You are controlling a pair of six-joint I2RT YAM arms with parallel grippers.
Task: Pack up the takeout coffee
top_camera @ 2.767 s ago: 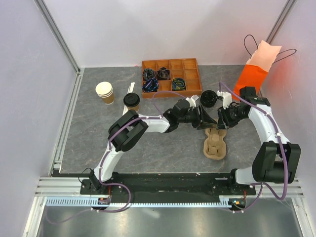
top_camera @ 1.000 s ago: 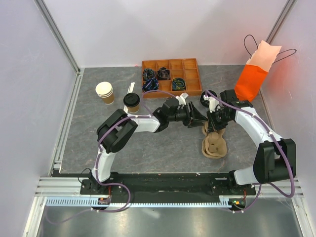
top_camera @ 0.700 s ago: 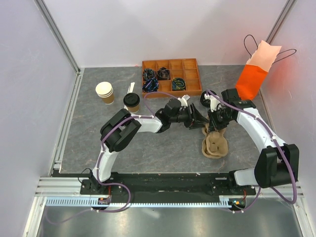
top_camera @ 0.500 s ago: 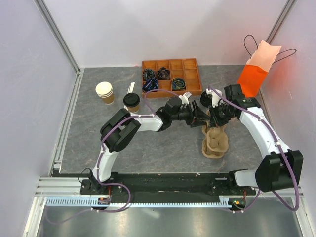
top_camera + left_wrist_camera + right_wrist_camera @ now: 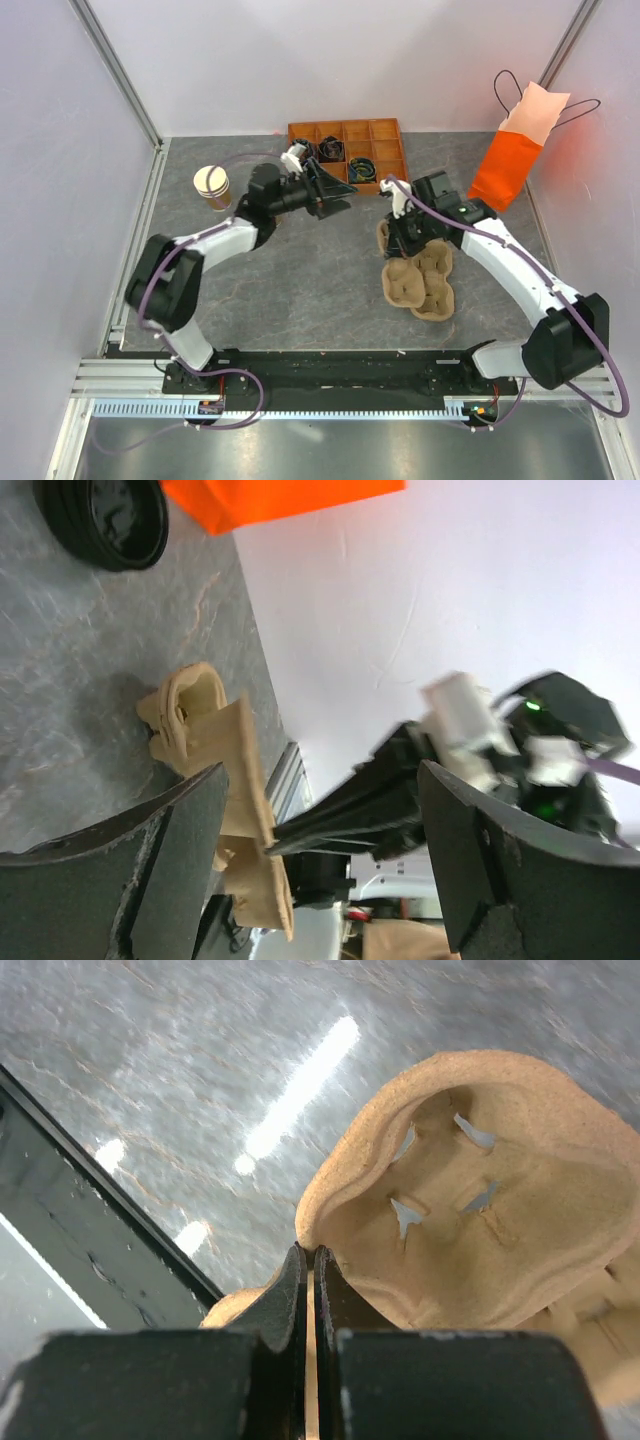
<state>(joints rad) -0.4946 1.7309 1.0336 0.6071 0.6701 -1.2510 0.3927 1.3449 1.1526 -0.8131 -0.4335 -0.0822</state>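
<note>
From above, the right gripper [image 5: 400, 238] is clamped on the 11 o'clock rim of the tan moulded-pulp cup carrier [image 5: 425, 280], seemingly to settle it flat for loading. The left gripper [image 5: 338, 195] hangs spread and empty near 12 o'clock, and the lidded takeout coffee cannot be made out, perhaps hidden beneath the left arm [image 5: 215, 240]. The left wrist view shows wide, empty fingers [image 5: 150, 870] framing that carrier at 7 o'clock. The right wrist view shows fingers [image 5: 285, 1290] pinched on its edge.
</note>
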